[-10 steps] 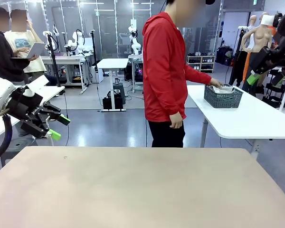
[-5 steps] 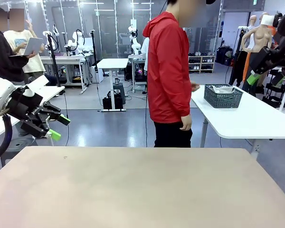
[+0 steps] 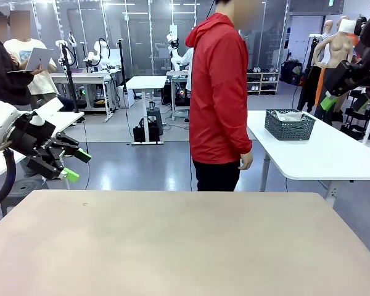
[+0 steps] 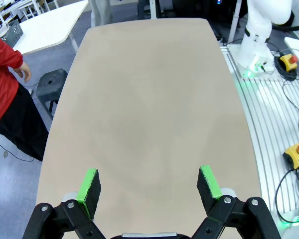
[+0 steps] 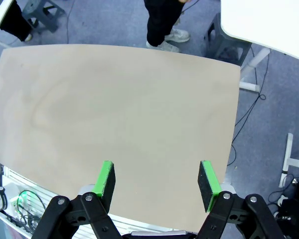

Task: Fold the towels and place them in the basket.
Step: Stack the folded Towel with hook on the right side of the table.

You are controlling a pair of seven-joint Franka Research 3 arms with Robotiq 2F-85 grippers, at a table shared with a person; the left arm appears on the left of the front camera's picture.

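the basket (image 3: 289, 125) sits on a white counter (image 3: 333, 154) at the right of the front view, past the person in a red top (image 3: 219, 98), with something pale like a towel (image 3: 290, 115) folded inside it. the big tan counter (image 3: 185, 246) fills the bottom of that view. the left end effector (image 3: 74, 164) hangs at the left edge, jaws wide and holding nothing. the right end effector (image 5: 157, 185) is wide too and holds nothing. the job looks about done. the best thing now is to keep both arms up and out of the way, well apart from the person.
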